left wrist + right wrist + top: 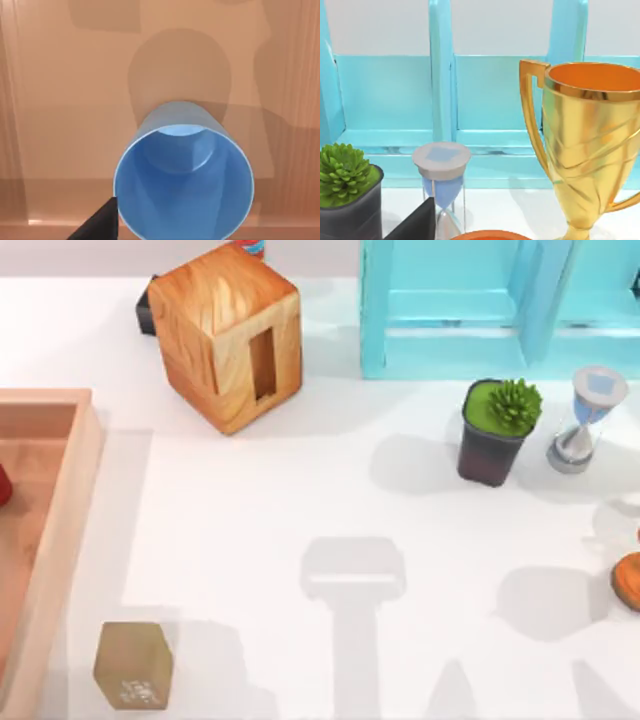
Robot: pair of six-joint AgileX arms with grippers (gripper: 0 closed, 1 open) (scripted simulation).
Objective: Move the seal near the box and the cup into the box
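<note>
The blue cup [184,175] stands mouth up over the floor of the wooden box [60,100], close under the left wrist camera. One dark fingertip [102,221] of my left gripper sits just outside the cup's rim; I cannot tell whether it grips the cup. In the top view the box [62,530] lies along the table's left edge. The tan seal [133,664] stands on the table just right of the box's rim, near the front edge. A dark fingertip [415,222] of my right gripper shows in the right wrist view, by the hourglass.
An orange wood-grain block [228,335] stands at the back left, a turquoise shelf [480,310] at the back right. A potted plant [495,430], an hourglass [585,420] and a gold trophy [590,145] crowd the right side. A red object [3,485] lies in the box.
</note>
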